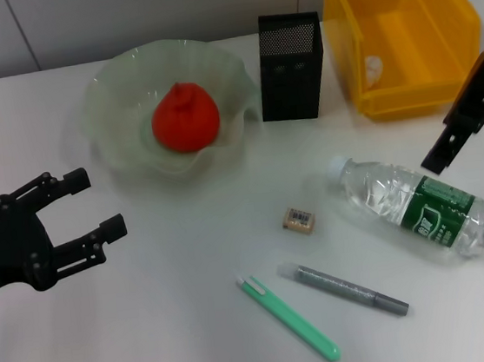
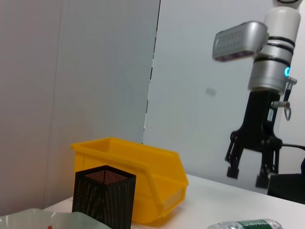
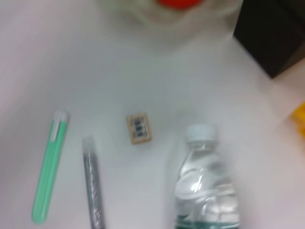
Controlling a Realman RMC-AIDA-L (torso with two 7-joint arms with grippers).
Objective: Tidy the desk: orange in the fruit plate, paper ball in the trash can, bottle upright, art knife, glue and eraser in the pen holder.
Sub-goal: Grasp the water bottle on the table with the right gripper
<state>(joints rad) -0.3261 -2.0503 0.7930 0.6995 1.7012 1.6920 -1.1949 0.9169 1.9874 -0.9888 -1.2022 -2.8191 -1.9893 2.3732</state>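
While the orange sits in the plate and the paper ball lies in the yellow bin, the bottle is on its side on the desk, cap toward the plate. Eraser lies just left of the cap. Green knife and grey glue stick lie near each other, in front of the eraser. Mesh holder stands between plate and bin. Left gripper hovers at desk's left, fingers spread, holding nothing. Right gripper hangs above the bottle, jaws apart, empty.
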